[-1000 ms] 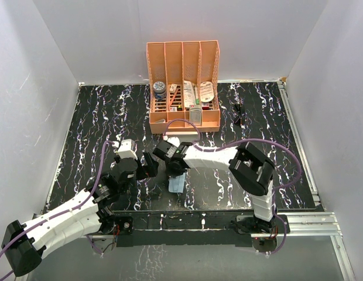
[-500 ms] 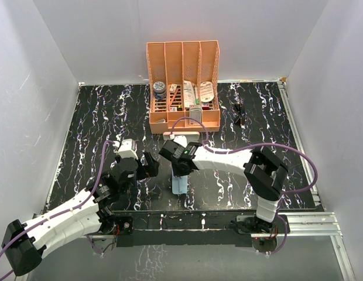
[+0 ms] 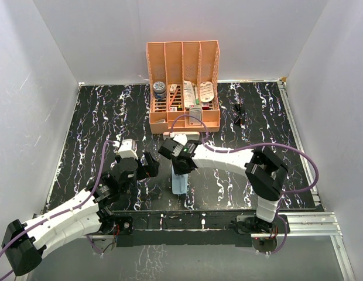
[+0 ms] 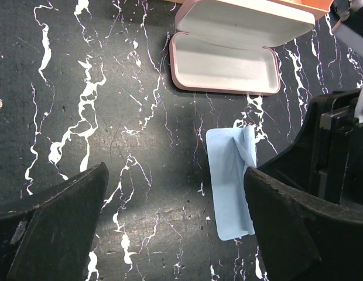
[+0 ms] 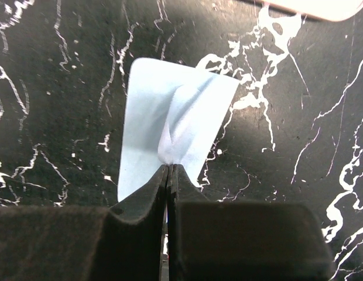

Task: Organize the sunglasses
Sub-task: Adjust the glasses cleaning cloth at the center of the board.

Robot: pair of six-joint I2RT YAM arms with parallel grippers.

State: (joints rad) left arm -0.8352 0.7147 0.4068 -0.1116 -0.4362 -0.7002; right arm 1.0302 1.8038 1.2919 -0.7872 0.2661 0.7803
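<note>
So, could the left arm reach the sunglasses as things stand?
Probably not: the sunglasses lie far right, and the right arm, with the right gripper shut on the blue cloth, stretches across between them and the left gripper.

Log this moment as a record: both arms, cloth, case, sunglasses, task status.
right arm: jaws shut on a raised fold of the cloth
left arm: jaws open, holding nothing, beside the cloth
cloth: light blue, seems mostly flat on the table, just below the case
case: pink, open, empty, in front of the organizer
sunglasses: on the table right of the organizer, apart from both arms
status: sunglasses not yet in the case
</note>
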